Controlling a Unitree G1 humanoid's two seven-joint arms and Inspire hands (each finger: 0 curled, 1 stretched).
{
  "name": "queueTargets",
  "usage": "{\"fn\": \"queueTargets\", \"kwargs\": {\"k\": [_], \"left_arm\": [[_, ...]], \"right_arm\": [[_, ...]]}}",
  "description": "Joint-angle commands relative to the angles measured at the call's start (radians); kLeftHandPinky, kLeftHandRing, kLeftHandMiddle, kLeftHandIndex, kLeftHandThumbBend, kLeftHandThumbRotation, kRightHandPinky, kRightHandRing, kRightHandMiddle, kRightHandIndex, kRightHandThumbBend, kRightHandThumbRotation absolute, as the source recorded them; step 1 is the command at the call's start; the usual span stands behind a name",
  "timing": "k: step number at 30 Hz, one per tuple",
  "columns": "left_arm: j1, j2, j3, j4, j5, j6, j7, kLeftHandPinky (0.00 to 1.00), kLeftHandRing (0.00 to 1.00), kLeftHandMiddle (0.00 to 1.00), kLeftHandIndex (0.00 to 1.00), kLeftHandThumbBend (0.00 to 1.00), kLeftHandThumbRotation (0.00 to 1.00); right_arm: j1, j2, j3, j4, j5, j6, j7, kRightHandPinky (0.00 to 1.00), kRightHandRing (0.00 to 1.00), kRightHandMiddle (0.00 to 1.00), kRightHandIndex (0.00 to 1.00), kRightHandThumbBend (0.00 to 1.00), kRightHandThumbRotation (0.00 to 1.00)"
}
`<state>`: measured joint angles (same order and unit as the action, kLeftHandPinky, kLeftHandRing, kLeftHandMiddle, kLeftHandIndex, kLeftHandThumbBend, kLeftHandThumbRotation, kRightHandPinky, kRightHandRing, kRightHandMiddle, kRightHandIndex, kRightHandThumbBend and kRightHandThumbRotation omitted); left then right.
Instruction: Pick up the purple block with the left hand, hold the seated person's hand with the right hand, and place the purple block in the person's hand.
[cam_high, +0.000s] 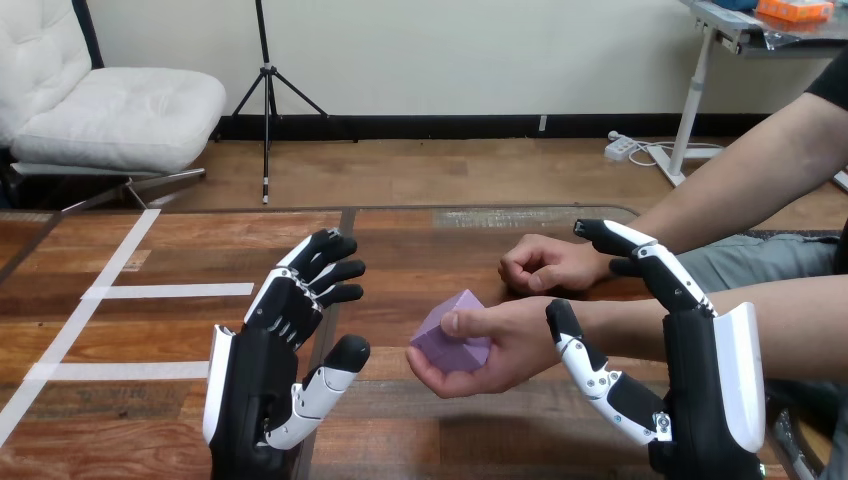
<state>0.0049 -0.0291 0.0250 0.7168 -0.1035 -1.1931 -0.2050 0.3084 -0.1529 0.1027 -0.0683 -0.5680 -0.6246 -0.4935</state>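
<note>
Setting: a wooden table (150, 420) seen from above and behind the robot's two arms, with strips of white tape (170, 291) on its left part.

Purple block (452, 340): it sat in the person's nearer hand (515, 350), just right of the table's middle and lifted off the wood. The thumb pressed on its top and the fingers cupped it from below.

Left hand (262, 370): it rose from the bottom edge at the left, to the left of the block and apart from it. Its palm faced right, its fingers reached forward and were lightly bent, and its thumb stuck out towards the block. It was wide open and held nothing.

Right hand (705, 380): it rose from the bottom edge at the right. Its fingers stretched forward and left, almost straight, and its thumb was spread wide below them. The person's wrist (612, 322) was seen behind the thumb, with the thumb tip at the wrist's far edge. The hand was not closed round the wrist.

Person's farther hand (545, 265): a loose fist resting on the table behind the block, just left of the right hand's fingertips.

Person's arms: both came in from the right side.
</note>
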Motion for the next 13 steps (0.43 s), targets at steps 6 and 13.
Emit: {"fn": "queueTargets", "kwargs": {"k": [6, 13], "left_arm": [[-0.045, -0.002, 0.001, -0.008, 0.021, 0.002, 0.014, 0.68, 0.75, 0.79, 0.8, 0.82, 0.62], [-0.047, -0.001, 0.003, -0.007, 0.03, 0.001, 0.023, 0.67, 0.74, 0.79, 0.8, 0.82, 0.62]], "right_arm": [[-0.056, 0.004, -0.016, -0.003, 0.005, -0.004, 0.007, 0.71, 0.76, 0.77, 0.74, 0.38, 0.19], [-0.058, 0.004, -0.017, -0.006, 0.009, -0.001, 0.015, 0.71, 0.76, 0.77, 0.74, 0.39, 0.18]]}}
